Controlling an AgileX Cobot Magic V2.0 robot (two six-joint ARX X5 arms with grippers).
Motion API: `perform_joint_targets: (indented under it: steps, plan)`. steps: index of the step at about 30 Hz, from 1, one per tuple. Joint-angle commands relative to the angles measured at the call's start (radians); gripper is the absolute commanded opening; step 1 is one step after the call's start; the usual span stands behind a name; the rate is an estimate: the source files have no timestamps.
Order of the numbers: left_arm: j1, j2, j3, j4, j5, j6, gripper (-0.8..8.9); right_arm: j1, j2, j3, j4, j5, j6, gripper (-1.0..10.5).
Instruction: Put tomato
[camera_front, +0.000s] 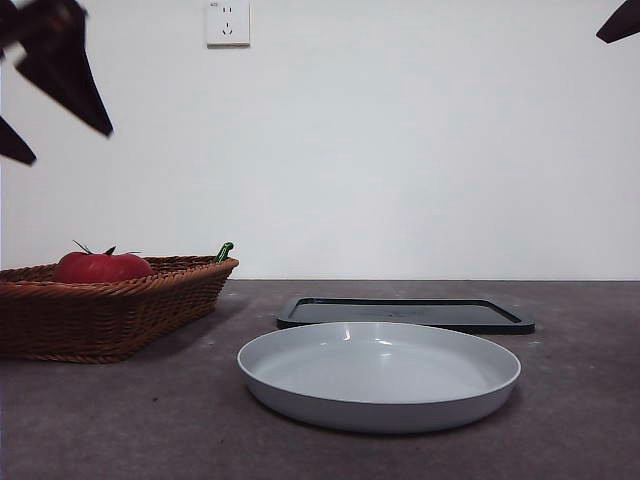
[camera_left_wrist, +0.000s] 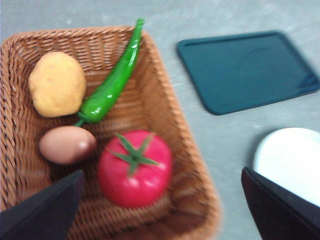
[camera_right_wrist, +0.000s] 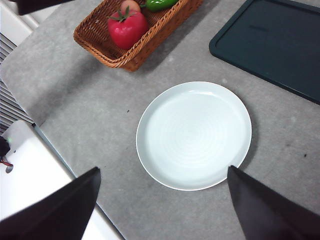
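Left gripper (camera_left_wrist: 160, 210) hangs above the basket (camera_left_wrist: 165, 105) with its jaws spread wide apart and nothing between them. You see the tomato (camera_left_wrist: 135, 169) lying inside the basket, at the end nearest the plate (camera_left_wrist: 292, 160), almost straight below the gap between the jaws and slightly toward one jaw. Its stem points up at the camera, so the tomato is near round and has no long axis to align with.

Right gripper (camera_right_wrist: 162, 200) waits high to the right of the plate, jaws also apart and empty, well away from the basket. Judge the left arm as the nearer one for the pick.

Note the neighbours: an egg (camera_left_wrist: 66, 144) lies just beside the tomato, a green pepper (camera_left_wrist: 112, 82) runs along the basket wall, and a potato (camera_left_wrist: 56, 84) sits in the far corner. A dark tray (camera_left_wrist: 245, 70) lies on the table (camera_right_wrist: 85, 105) beyond the plate.

Limits of view: the front view shows only the top of the tomato above the basket rim, and hides the egg and potato. The left wrist picture is blurred, and you cannot tell the height of the jaws above the tomato.
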Motion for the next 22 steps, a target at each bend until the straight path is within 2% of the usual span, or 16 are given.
perform_joint_targets:
  steps: [1, 9, 16, 22]
  plan:
    - [-0.003, 0.057, 0.023, 0.045, -0.012, 0.065, 4.98, 0.006, 0.007, 0.018, 0.009, -0.003, -0.004, 4.0]
    - [-0.009, 0.183, 0.023, 0.155, -0.013, 0.073, 4.98, 0.006, 0.007, 0.018, 0.009, -0.003, -0.004, 4.0]
    - [-0.023, 0.27, 0.023, 0.179, -0.013, 0.114, 4.98, 0.006, 0.007, 0.018, 0.009, -0.003, -0.004, 4.0]
    - [-0.028, 0.325, 0.023, 0.198, -0.013, 0.116, 4.98, 0.006, 0.007, 0.018, 0.008, -0.003, -0.004, 4.0]
